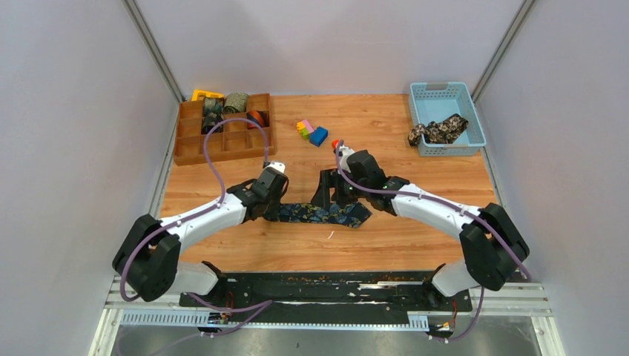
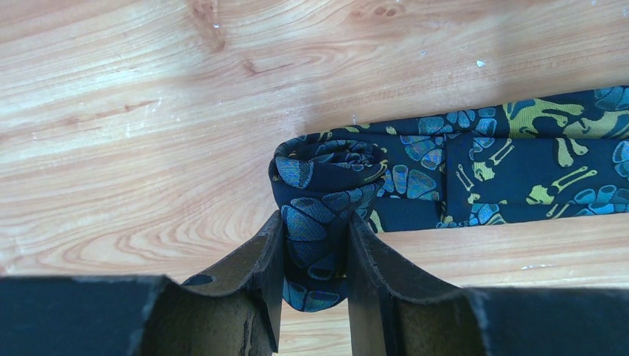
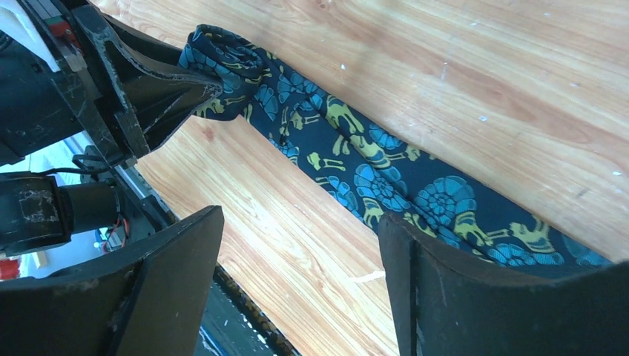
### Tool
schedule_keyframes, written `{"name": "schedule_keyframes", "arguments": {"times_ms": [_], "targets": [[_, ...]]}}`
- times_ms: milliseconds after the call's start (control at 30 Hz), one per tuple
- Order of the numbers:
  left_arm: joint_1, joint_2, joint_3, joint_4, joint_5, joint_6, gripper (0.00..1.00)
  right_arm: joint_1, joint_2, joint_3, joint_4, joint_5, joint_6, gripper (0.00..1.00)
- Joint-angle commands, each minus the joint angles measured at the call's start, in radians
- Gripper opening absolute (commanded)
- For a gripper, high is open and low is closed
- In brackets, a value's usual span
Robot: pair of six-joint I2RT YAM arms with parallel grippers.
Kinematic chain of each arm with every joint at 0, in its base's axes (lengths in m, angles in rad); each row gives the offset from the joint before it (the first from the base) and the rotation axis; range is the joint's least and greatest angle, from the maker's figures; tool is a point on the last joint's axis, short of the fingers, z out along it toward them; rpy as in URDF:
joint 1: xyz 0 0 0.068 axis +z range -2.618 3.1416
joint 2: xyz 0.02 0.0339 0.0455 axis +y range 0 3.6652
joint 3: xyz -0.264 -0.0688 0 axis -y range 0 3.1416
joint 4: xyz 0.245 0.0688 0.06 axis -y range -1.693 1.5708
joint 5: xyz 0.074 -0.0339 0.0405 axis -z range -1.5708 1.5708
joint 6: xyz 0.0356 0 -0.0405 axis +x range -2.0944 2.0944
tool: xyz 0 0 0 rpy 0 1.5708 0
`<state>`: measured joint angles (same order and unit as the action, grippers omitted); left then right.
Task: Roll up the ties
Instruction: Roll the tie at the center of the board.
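Left pincer [image 2: 315,226] clamps tie [image 2: 482,159] coil; tie runs rightward, seemingly beneath released right pincer [image 3: 298,221].

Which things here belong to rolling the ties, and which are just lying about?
For the job: navy fossil-print tie, its rolled end pinched in the left fingers; floral tie in the blue basket; rolled ties in the wooden tray.
Lying about: coloured blocks; yellow item behind the tray.
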<state>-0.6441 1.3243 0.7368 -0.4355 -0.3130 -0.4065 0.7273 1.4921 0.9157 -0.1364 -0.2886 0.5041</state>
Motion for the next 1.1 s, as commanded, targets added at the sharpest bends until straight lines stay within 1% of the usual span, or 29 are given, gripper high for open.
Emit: {"name": "schedule_keyframes", "arguments": {"times_ms": [0,333,500,767,967,1067], "targets": [[-0.055,0.044,0.061,-0.036,-0.143,-0.016,0.32,-0.02,-0.075,-0.028,0.019,0.03,-0.056,0.79],[-0.168,0.187,0.159,-0.118,-0.333,-0.06,0.32,-0.04,-0.164,-0.083,-0.014,0.069,-0.089,0.8],[-0.219,0.261,0.214,-0.154,-0.381,-0.09,0.32,-0.045,-0.227,-0.117,-0.014,0.1,-0.097,0.83],[-0.269,0.357,0.293,-0.173,-0.356,-0.117,0.35,-0.055,-0.287,-0.125,-0.05,0.132,-0.112,0.84],[-0.278,0.396,0.331,-0.172,-0.291,-0.13,0.42,-0.058,-0.311,-0.134,-0.055,0.134,-0.112,0.84],[-0.28,0.397,0.342,-0.173,-0.271,-0.137,0.47,-0.058,-0.314,-0.131,-0.058,0.132,-0.11,0.84]]}}
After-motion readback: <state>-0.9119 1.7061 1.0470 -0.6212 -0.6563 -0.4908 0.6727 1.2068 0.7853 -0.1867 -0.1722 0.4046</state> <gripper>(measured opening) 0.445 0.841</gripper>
